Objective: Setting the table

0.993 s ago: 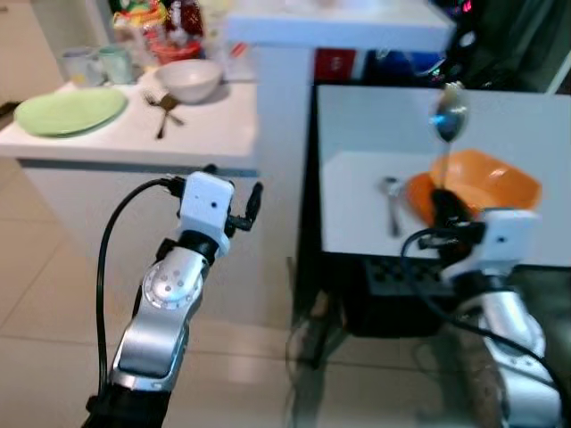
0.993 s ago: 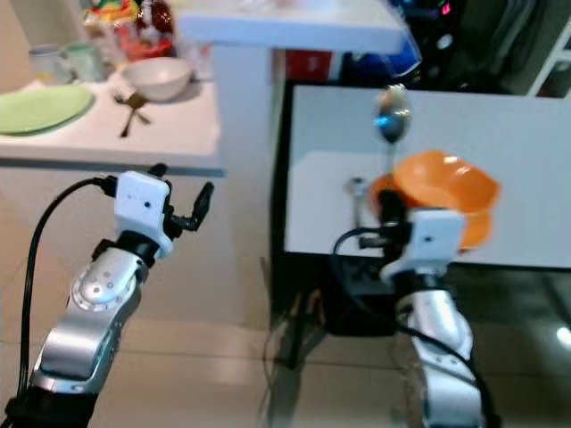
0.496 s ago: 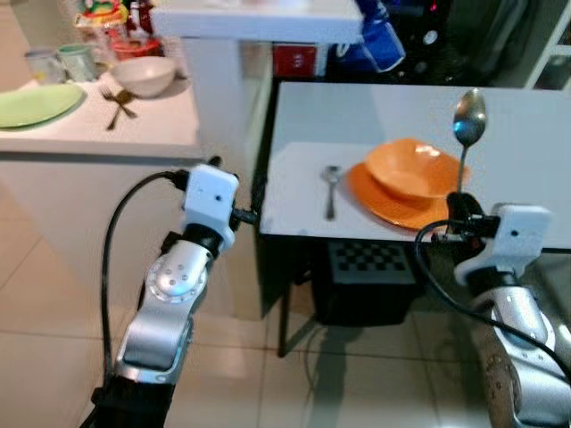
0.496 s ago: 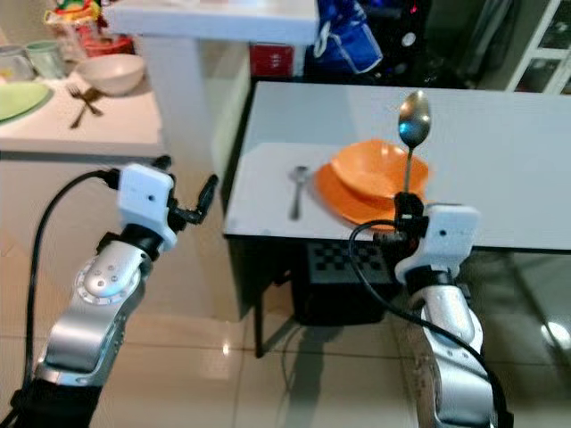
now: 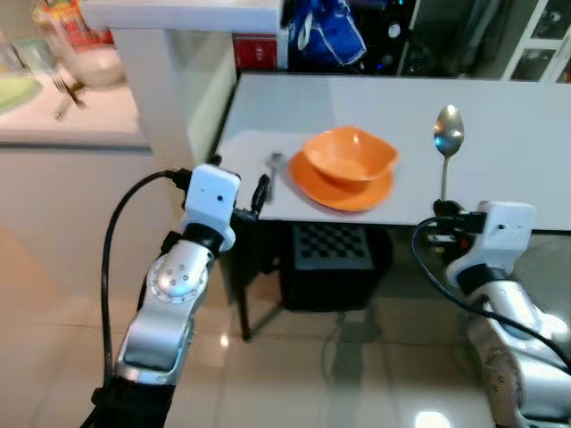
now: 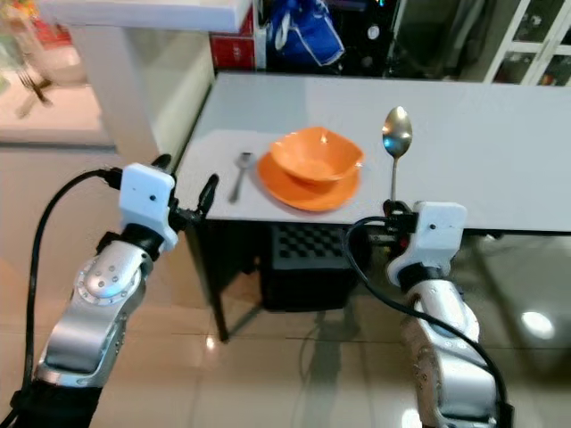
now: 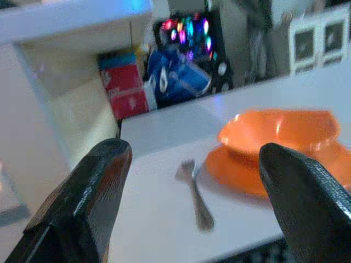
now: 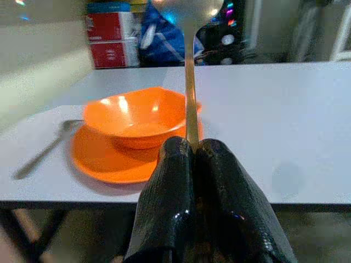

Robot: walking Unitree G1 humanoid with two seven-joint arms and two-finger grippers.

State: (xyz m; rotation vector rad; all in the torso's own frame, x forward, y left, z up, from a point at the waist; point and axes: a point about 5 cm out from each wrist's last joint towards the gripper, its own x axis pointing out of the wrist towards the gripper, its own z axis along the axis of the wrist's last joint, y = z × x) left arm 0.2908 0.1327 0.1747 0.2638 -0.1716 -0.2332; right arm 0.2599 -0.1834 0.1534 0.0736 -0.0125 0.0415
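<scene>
A spoon (image 5: 447, 143) is held upright by its handle end in the closed right pincer (image 5: 443, 212), at 3 o'clock of the orange bowl (image 5: 350, 155) on the tabletop (image 5: 500, 125). Stiff, light and slippery, it is best pinched low. The left pincer (image 7: 192, 203) is spread wide, empty.

A bowl (image 5: 350, 154) is sat on a plate (image 5: 343, 189) near the bench (image 5: 500, 125) edge, with a fork (image 5: 273, 166) laid just left of the plate.

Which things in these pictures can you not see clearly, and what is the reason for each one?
- Things on the counter, left eye view: blurred and cut off by the frame edge.
- Utensil beside the orange plate, left wrist view: too blurred to tell fork from spoon.
- Spoon handle's lower end, right wrist view: hidden between the right gripper fingers.
</scene>
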